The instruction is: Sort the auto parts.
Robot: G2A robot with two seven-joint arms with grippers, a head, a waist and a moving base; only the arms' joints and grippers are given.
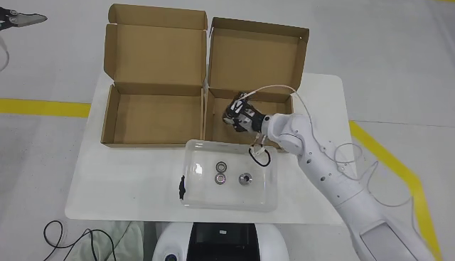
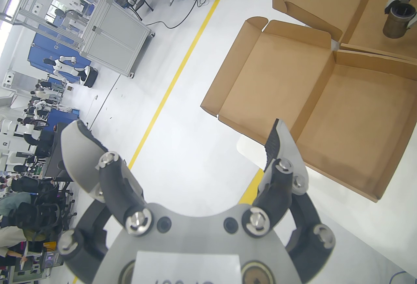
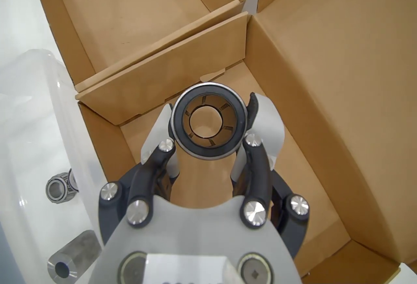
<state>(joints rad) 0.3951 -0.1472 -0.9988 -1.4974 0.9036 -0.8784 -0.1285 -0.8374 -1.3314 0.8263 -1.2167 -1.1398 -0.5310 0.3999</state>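
The right claw (image 3: 208, 122) pinches a short steel cylinder bearing (image 3: 241, 122) by its sides. The bearing has a black ring face, a hollow bore and small rollers visible inside. It hangs just above the bare floor of the right cardboard box (image 1: 217, 126), near the wall shared with the left cardboard box (image 1: 153, 119). Both boxes are plain brown corrugated board with their lids folded back. In front of them on the white surface (image 1: 106, 190) sits a clear plastic bin (image 1: 199, 190) holding a ribbed roller bearing (image 3: 58, 189) and a dull grey bored cylinder (image 3: 70, 259). The left claw (image 2: 176, 125) is spread wide, holding nothing, off beyond the left box.
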